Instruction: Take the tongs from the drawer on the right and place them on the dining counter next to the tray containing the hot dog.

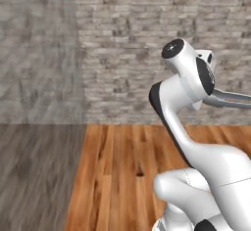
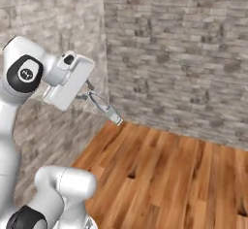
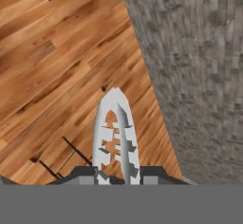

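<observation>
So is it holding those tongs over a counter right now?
No: in the hand view the tool holds the tongs over bare wooden floor beside a brick wall.

You get even, bright, diffuse light with no clear source and no glare. The brick wall (image 1: 147, 54) and wooden floor (image 1: 122, 176) look soft and smeared, blurriest in the hand view along the wall. Thin dark shadow lines cross the floor beside the tongs (image 3: 115, 137). The arm (image 1: 196, 142) shades gently, without hard shadows.
</observation>
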Motion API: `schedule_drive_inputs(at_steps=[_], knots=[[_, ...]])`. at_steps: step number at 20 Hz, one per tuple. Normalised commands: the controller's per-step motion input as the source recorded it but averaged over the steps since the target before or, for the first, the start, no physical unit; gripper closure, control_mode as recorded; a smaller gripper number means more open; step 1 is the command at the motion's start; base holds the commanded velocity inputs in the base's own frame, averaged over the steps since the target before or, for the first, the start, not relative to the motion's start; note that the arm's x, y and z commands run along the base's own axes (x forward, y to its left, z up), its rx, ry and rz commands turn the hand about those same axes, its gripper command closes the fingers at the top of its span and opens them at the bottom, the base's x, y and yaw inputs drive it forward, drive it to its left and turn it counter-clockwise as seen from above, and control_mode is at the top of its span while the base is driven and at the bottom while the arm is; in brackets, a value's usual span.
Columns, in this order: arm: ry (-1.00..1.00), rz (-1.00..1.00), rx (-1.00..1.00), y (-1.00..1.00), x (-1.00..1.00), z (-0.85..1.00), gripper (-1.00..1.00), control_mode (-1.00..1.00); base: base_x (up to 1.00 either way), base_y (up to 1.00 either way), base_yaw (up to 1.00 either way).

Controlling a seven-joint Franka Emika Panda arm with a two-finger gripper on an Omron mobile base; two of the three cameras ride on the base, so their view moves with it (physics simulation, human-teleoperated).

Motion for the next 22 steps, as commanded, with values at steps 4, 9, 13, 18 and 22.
schedule_drive_inputs(at_steps=[4, 9, 13, 18, 22], knots=[[0.00, 0.00, 0.00, 0.00, 0.00, 0.00, 1.00, 1.00, 1.00, -0.68, -0.23], [0.00, 0.00, 0.00, 0.00, 0.00, 0.00, 1.00, 1.00, 1.00, -0.70, -0.29], [0.00, 0.00, 0.00, 0.00, 0.00, 0.00, 1.00, 1.00, 1.00, -0.84, -0.34], [0.00, 0.00, 0.00, 0.00, 0.00, 0.00, 1.00, 1.00, 0.95, -0.44, -0.44], [0.00, 0.00, 0.00, 0.00, 0.00, 0.00, 1.00, 1.00, 0.81, -0.20, -0.56]])
